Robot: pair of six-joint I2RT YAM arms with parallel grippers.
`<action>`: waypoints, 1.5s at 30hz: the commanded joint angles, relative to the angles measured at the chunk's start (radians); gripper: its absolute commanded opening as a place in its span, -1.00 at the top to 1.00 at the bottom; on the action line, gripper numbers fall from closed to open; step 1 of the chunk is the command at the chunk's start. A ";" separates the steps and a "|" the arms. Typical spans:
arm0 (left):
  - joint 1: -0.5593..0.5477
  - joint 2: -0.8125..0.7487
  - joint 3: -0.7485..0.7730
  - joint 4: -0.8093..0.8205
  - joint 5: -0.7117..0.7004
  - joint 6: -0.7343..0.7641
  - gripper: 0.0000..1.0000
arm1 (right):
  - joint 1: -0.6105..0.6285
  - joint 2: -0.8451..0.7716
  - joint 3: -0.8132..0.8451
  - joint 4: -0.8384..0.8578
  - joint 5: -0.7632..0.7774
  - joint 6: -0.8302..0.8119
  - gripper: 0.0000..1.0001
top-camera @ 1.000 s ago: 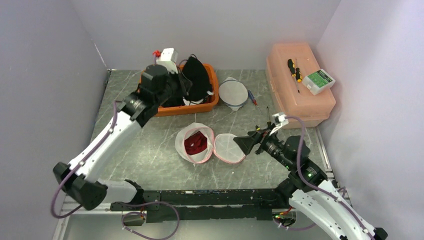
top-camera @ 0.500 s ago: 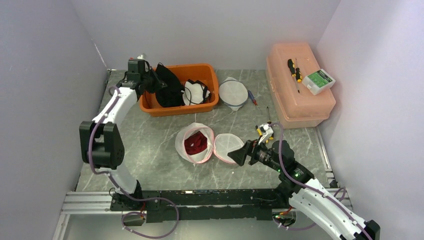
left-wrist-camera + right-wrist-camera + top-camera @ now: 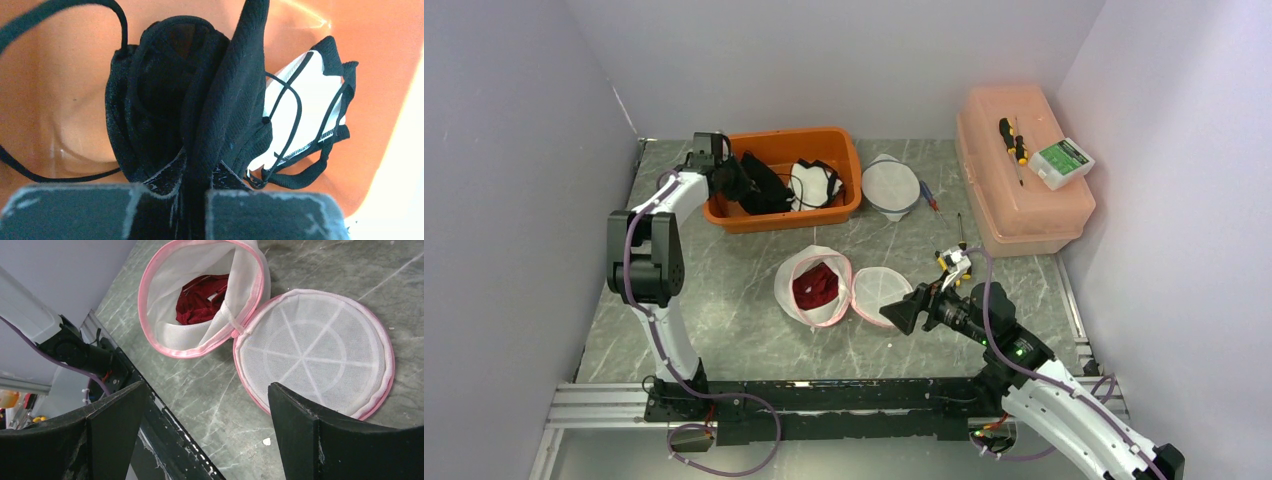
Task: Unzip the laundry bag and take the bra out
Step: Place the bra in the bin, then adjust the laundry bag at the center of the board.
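A black bra (image 3: 200, 115) is being clamped by the left gripper (image 3: 195, 200), just ahead of it in the orange bin (image 3: 839, 150). The right gripper (image 3: 899, 312) is being held wide open, the unzipped laundry bag (image 3: 165, 325) with 1 red bra (image 3: 202, 297) lying directly ahead. Mesh risks being pinched along, dragging the bag.

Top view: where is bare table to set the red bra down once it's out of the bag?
Widest bare patch: table left of the open laundry bag, toward the left arm. A narrower strip lies between bag and front rail. Crowded along the back: orange bin, second mesh bag, toolbox.
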 commanded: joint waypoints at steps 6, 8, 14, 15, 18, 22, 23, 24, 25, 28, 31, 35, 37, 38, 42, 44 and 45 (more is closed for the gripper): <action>0.005 0.003 0.039 0.001 -0.046 0.038 0.28 | -0.001 -0.015 0.021 -0.002 0.027 -0.038 -0.88; 0.006 -0.010 0.032 0.003 -0.044 0.040 0.08 | -0.002 -0.015 0.027 -0.011 0.034 -0.043 -0.88; 0.006 -0.071 0.047 -0.046 -0.064 0.048 -0.36 | -0.001 -0.025 0.040 -0.024 0.051 -0.048 -0.88; 0.004 -0.091 0.047 -0.053 -0.073 0.049 -0.39 | -0.001 -0.025 0.041 -0.023 0.051 -0.047 -0.88; 0.004 -0.161 0.044 -0.088 -0.095 0.041 -0.43 | -0.001 -0.016 0.044 -0.019 0.045 -0.044 -0.88; -0.019 -0.300 -0.001 -0.129 -0.165 0.017 -0.88 | -0.001 0.000 0.045 -0.002 0.034 -0.039 -0.87; -0.036 -0.340 -0.020 -0.149 -0.192 0.002 -0.90 | -0.001 0.007 0.046 0.004 0.031 -0.038 -0.87; -0.054 -0.388 -0.044 -0.151 -0.213 -0.005 -0.90 | -0.001 0.014 0.048 0.009 0.029 -0.036 -0.87; -0.085 -0.432 -0.070 -0.154 -0.227 -0.012 -0.90 | 0.000 0.022 0.050 0.013 0.028 -0.035 -0.87; -0.217 -0.583 -0.164 -0.136 -0.229 -0.003 -0.90 | -0.001 0.048 0.060 0.024 0.024 -0.026 -0.87; -0.380 -0.670 -0.240 -0.155 -0.270 0.003 -0.90 | -0.001 0.088 0.073 0.037 0.020 -0.020 -0.84; -0.562 -0.729 -0.338 -0.185 -0.270 -0.003 -0.90 | -0.001 0.192 0.103 0.064 0.007 -0.006 -0.75; -0.629 -0.756 -0.393 -0.193 -0.266 -0.012 -0.90 | 0.001 0.261 0.123 0.089 -0.006 0.009 -0.71; -0.657 -0.776 -0.423 -0.197 -0.270 -0.022 -0.90 | 0.002 0.299 0.132 0.104 -0.007 0.018 -0.70; -0.698 -0.869 -0.539 -0.192 -0.282 -0.043 -0.90 | 0.016 0.462 0.169 0.176 -0.027 0.060 -0.64; -0.700 -0.906 -0.585 -0.191 -0.303 -0.046 -0.90 | 0.041 0.541 0.185 0.219 -0.031 0.087 -0.61; -0.699 -0.916 -0.601 -0.193 -0.314 -0.046 -0.90 | 0.062 0.582 0.197 0.238 -0.020 0.094 -0.60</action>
